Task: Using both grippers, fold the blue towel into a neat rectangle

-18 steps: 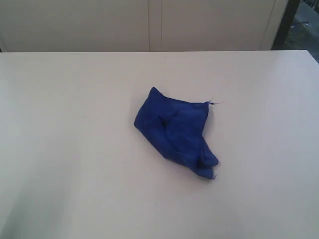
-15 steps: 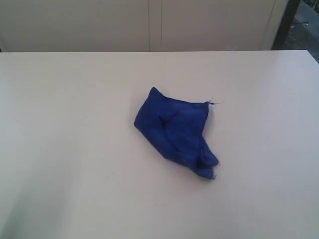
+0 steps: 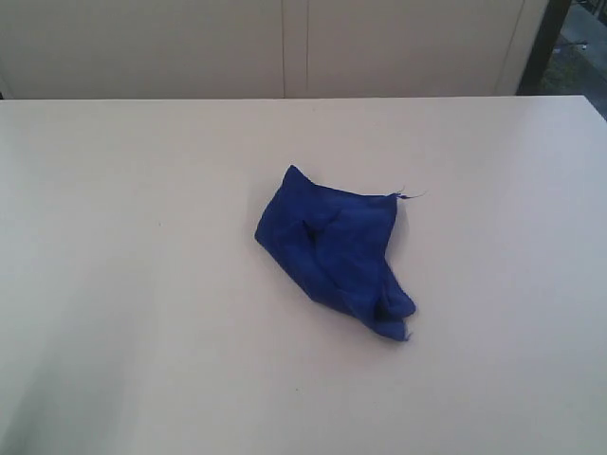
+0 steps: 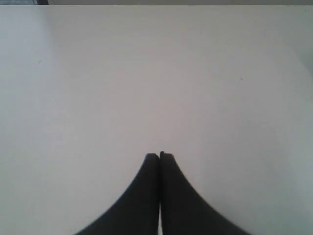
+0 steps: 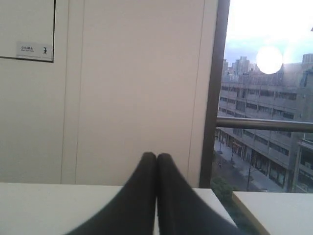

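The blue towel (image 3: 334,248) lies crumpled in a loose heap near the middle of the white table (image 3: 142,284), a thin loose thread sticking out at its far right corner. Neither arm shows in the exterior view. My left gripper (image 4: 159,155) is shut, its black fingers pressed together over bare tabletop, with no towel in its view. My right gripper (image 5: 156,155) is shut too and holds nothing. It points level over the table's far edge toward the wall, and the towel is out of its view.
A cream panelled wall (image 3: 285,47) runs behind the table's far edge. In the right wrist view a dark window post (image 5: 215,93) and a window (image 5: 269,98) stand beyond the table's corner, with a second white surface (image 5: 279,210) past a gap.
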You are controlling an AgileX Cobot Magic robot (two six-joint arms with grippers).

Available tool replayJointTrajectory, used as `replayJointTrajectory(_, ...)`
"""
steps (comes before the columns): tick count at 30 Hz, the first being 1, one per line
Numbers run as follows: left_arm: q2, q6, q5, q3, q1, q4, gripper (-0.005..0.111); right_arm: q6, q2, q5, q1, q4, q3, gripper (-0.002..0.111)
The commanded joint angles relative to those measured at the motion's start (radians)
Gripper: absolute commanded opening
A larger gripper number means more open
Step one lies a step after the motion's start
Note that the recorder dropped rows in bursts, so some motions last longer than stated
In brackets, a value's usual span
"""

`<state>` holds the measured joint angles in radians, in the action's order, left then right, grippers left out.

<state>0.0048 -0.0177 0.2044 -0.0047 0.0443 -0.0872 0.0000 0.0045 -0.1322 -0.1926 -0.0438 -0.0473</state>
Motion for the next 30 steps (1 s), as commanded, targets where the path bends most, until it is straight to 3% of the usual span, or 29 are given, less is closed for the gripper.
replayJointTrajectory(1, -0.005, -0.002, -0.002, 0.005, 0.003, -0.008, 0.0, 0.0, -0.005, -0.065, -0.007, -0.005, 0.002, 0.0)
replayJointTrajectory(6, -0.005, -0.002, -0.002, 0.005, 0.003, -0.008, 0.0, -0.007, -0.005, -0.121, -0.007, -0.005, -0.008, 0.0)
replayJointTrajectory(12, -0.005, -0.002, -0.002, 0.005, 0.003, -0.008, 0.0, 0.013, 0.109, 0.194, -0.007, -0.005, -0.19, 0.0)
replayJointTrajectory(18, -0.005, -0.002, -0.002, 0.005, 0.003, -0.008, 0.0, 0.112, 0.477, 0.346, -0.005, 0.002, -0.437, 0.0)
replayJointTrajectory(22, -0.005, -0.002, -0.002, 0.005, 0.003, -0.008, 0.0, 0.098, 0.766, 0.439, -0.005, 0.157, -0.577, 0.0)
replayJointTrajectory(30, -0.005, -0.002, -0.002, 0.005, 0.003, -0.008, 0.0, -0.255, 1.34, 0.489, 0.139, 0.564, -0.789, 0.0)
